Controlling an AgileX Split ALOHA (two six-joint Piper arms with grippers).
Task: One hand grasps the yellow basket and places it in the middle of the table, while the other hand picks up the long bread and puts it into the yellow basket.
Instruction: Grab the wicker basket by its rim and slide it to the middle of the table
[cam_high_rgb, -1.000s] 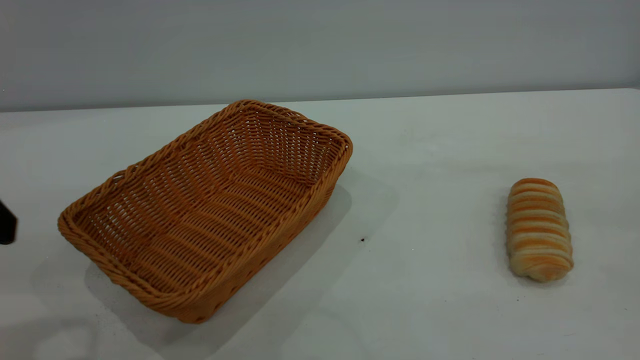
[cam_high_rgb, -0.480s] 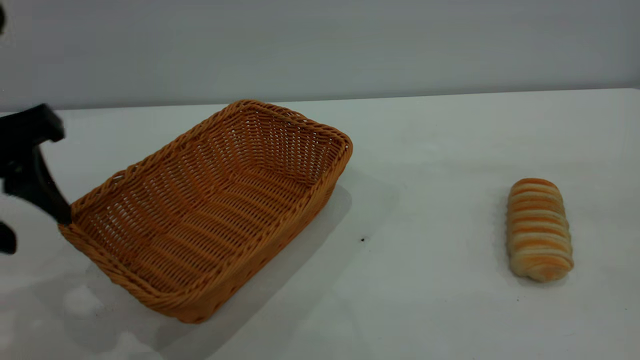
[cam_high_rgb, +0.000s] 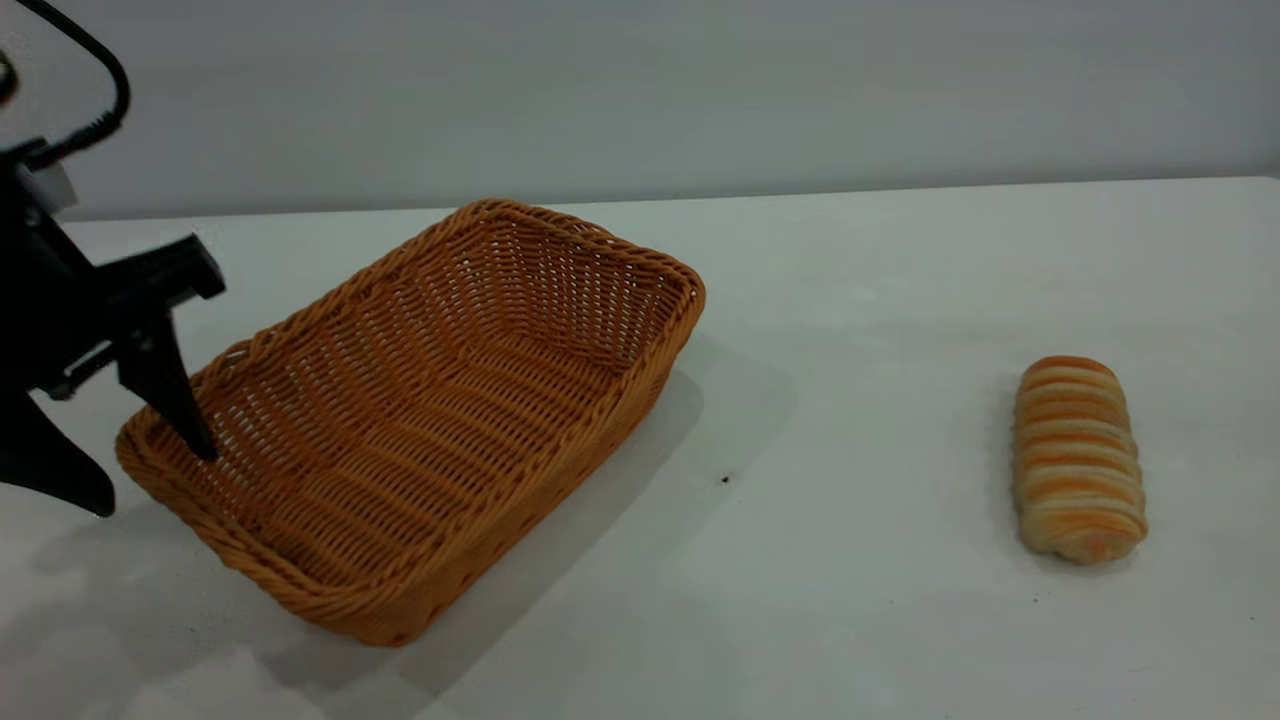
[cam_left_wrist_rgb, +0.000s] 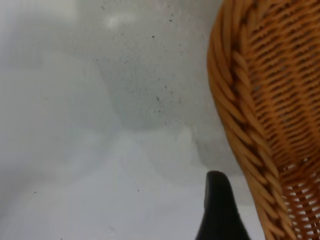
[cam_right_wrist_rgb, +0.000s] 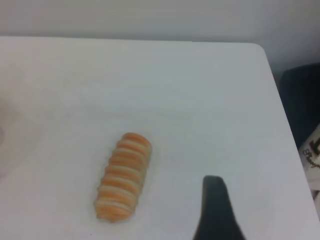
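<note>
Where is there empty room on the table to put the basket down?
The widest bare patch of table lies between the basket and the bread. More bare table runs behind both, along the wall. It is crowded at the basket's left end, where the left gripper straddles the rim.

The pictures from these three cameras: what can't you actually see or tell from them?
- Right gripper: absent from the exterior view; the right wrist view shows one dark finger, so open or shut is unknowable.
- Left gripper: its arm is cut by the exterior view's left edge.
- Yellow basket: its far wall's outer face points away; the left wrist view shows only the rim.
- Long bread: underside hidden against the table.
</note>
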